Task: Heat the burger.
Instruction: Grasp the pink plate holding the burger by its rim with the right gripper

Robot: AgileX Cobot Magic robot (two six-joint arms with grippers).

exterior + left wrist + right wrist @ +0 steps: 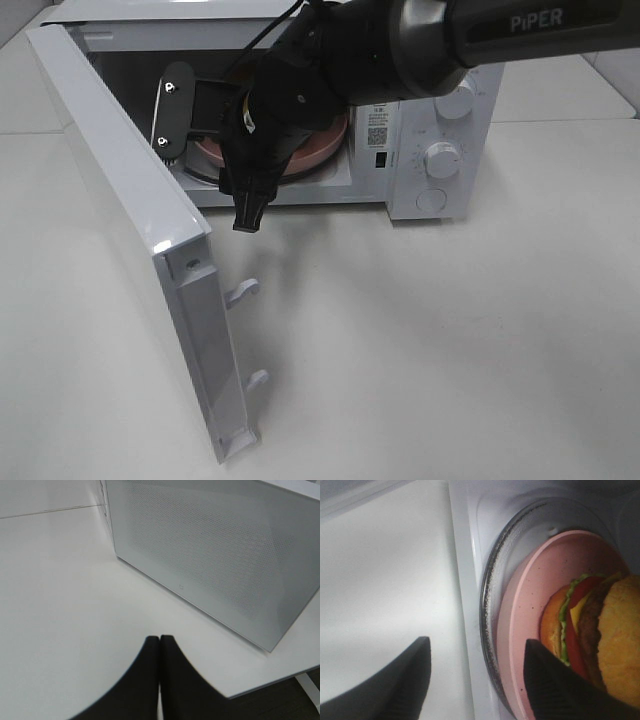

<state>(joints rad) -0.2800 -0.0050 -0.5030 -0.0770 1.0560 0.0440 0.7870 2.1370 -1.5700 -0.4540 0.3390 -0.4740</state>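
Jaws of left gripper (160, 639) pressed together, empty, outside open door (120, 200). Right gripper (476, 642) at microwave (440, 120) mouth, about half open, holding nothing. Burger (590, 630) likely light, soft, layers prone to sliding; safer moved by pink plate (530, 595) rim. Sits on that plate, on glass turntable (487, 605), just past one finger, not between.

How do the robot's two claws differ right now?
The left gripper is shut, fingers pressed together; the right gripper is about half open. The left gripper hangs over the table beside a white dotted panel; the right gripper sits at the open microwave, facing the burger on its pink plate. Both have black fingers and hold nothing.
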